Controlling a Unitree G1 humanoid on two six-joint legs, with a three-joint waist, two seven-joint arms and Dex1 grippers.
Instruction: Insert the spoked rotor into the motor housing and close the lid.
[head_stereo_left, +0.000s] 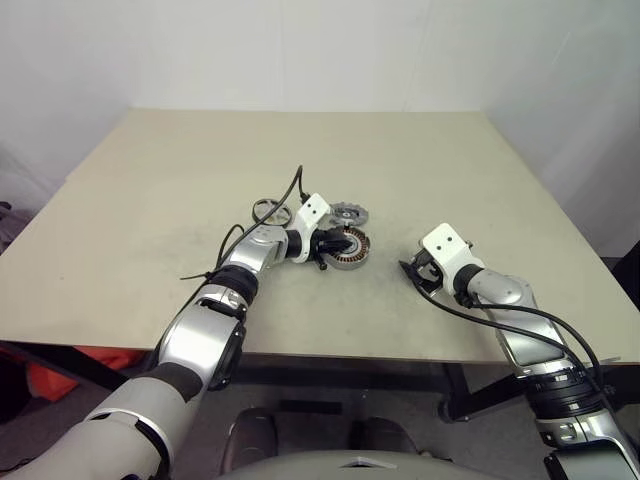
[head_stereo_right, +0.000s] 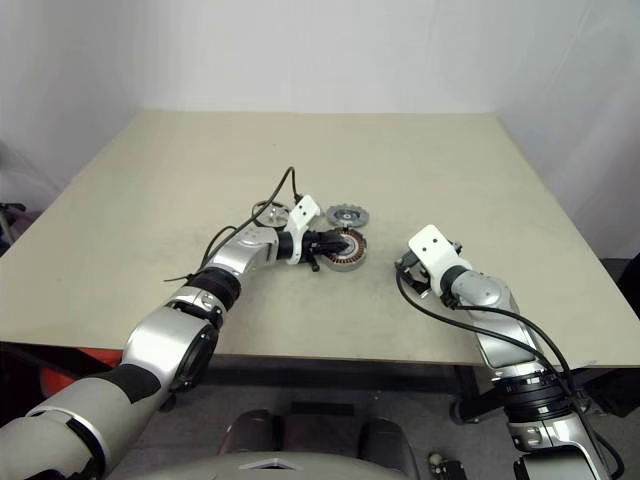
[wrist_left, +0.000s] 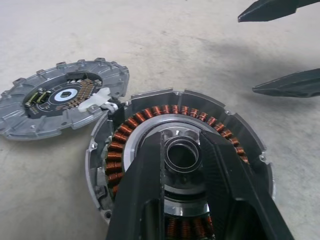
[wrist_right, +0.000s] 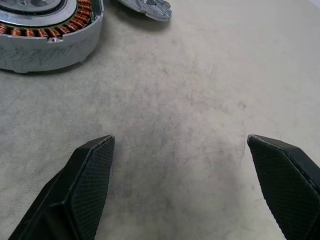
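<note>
**Left fingers over the housing hub, right jaws wide over bare table**

From the left wrist camera I cannot make out the lower part of the motor housing: my own two black fingers rise across it and cover the near windings and much of the silver hub. They stand narrow, either side of a dark ring-shaped bore at the hub's centre; whether they grip anything there I cannot tell. I can pick out the spoked rotor. In the head view its thin ring-like shape lies on the table behind the left wrist.

What I can read: the housing is a shallow grey metal cup, its wall notched, with copper-coloured coils set in a ring inside. The lid lies flat on the table just beside it, a grey toothed-edge disc with a dark inner face and a pale central hole; their rims look very near or touching.

The left gripper reaches into the housing from the side. The right gripper hangs well apart, its textured, wedge-shaped fingers spread wide over the scuffed beige table, holding nothing. Housing and lid are cut off at that wrist camera's edge.
</note>
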